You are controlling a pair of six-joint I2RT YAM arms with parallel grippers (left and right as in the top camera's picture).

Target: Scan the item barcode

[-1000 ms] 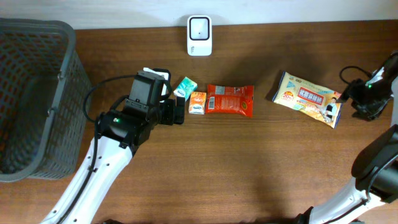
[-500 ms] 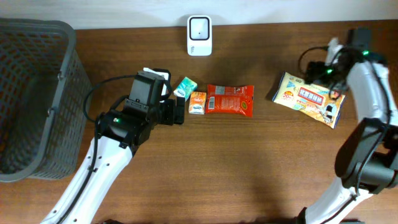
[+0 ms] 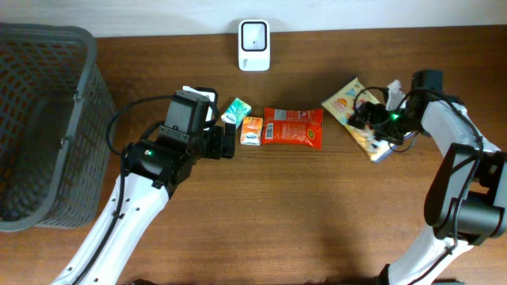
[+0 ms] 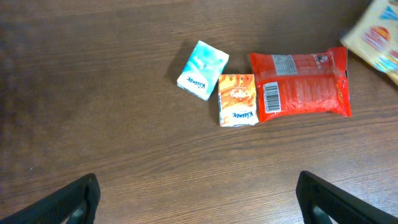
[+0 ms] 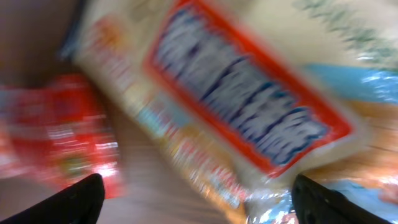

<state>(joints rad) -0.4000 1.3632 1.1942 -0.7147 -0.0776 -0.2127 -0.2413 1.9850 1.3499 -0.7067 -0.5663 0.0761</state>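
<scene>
A yellow snack bag (image 3: 341, 100) lies tilted on the table's right side, and my right gripper (image 3: 372, 119) hovers over its middle. In the blurred right wrist view the bag (image 5: 249, 106) fills the frame just ahead of the open right gripper (image 5: 199, 205); nothing is pinched between the jaws. A red snack bag (image 3: 293, 127), an orange pack (image 3: 252, 130) and a teal tissue pack (image 3: 236, 109) lie in a row at centre. The red bag (image 4: 300, 84) shows a barcode (image 4: 272, 98). My left gripper (image 4: 199, 202) stands open, short of them. The white scanner (image 3: 254, 35) sits at the far edge.
A dark mesh basket (image 3: 75, 47) takes up the left end of the table. The left arm's cable loops beside the basket. Bare wood lies along the front of the table.
The right arm swung in from the right edge to above the yellow bag, its jaws opening wider. The bag has turned and shifted left. The left arm has not moved.
</scene>
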